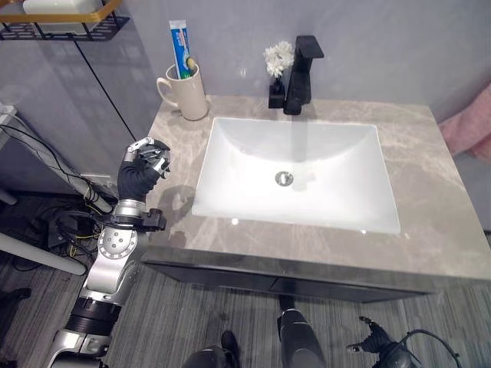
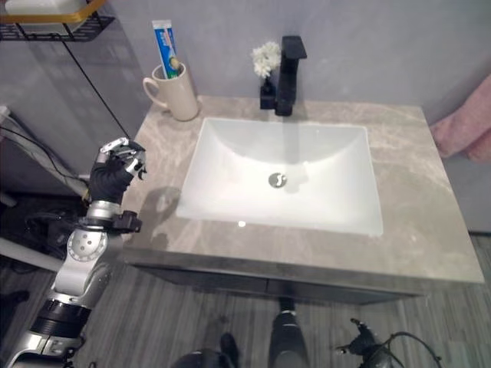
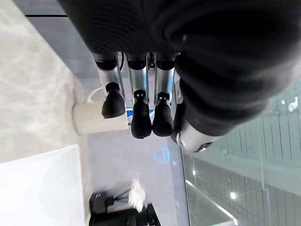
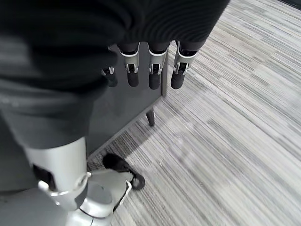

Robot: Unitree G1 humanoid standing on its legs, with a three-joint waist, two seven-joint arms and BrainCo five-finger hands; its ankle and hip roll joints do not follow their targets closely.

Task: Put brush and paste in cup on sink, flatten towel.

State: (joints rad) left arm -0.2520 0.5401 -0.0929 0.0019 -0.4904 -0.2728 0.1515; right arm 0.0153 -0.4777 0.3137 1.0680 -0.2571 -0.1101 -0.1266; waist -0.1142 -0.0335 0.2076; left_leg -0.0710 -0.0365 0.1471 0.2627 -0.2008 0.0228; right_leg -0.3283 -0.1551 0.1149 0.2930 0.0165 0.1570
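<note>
Beside the counter's left edge, the left hand (image 1: 144,165) was seen raised on its upright forearm, fingers curled inward and nothing held between them. From its own wrist camera the dark fingertips (image 3: 141,123) were shown bent in a row, with the cup (image 3: 96,117) standing beyond them on the marble and a strip of blue tube just visible past them. Low at the bottom of the head views, the right hand (image 1: 374,339) was found hanging beside the cabinet, well apart from the basin; in its wrist view the fingers (image 4: 155,75) were seen loosely straight over the striped floor (image 4: 225,122), empty.

One cream cup (image 1: 188,90) was counted at the back left corner of the countertop (image 1: 430,215), and one toothpaste tube (image 1: 179,47) stood upright in it, with a toothbrush head (small, greenish, hard to make out) (image 1: 190,63) just beside the tube at the rim. One white basin (image 1: 295,172), one black faucet (image 1: 301,73) and one small vase of white flowers (image 1: 278,65) were noted behind it. One pink towel (image 1: 468,130) was seen hanging off the right edge, bunched. A wire shelf (image 1: 57,19) was fixed on the wall at the upper left.
</note>
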